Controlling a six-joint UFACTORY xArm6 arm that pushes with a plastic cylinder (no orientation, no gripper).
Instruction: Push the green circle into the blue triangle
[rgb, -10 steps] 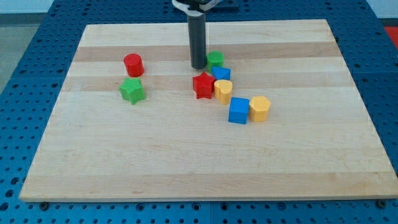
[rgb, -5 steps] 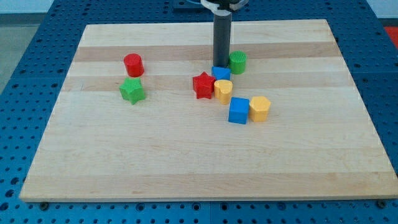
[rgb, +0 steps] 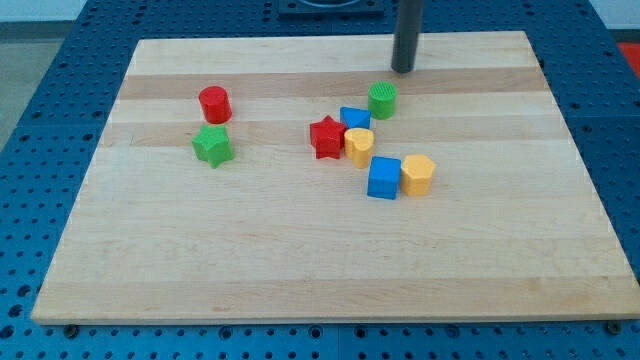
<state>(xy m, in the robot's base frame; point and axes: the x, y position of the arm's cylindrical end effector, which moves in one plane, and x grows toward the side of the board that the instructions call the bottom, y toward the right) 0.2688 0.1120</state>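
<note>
On the pale wooden board (rgb: 300, 250) over a blue pegboard, my tip (rgb: 403, 69), bare and grasping nothing, stands just behind and slightly right of the green circle (rgb: 382, 100), seemingly placed to drive it left and nearer into the blue triangle (rgb: 354, 118) just beside it.

Pale wooden tabletop (rgb: 300, 250) showing smooth, matt grain in lengthwise strips; coloured blocks, among them the green circle (rgb: 382, 100), looking like matt plastic; the dark rod appearing smooth and dull.
</note>
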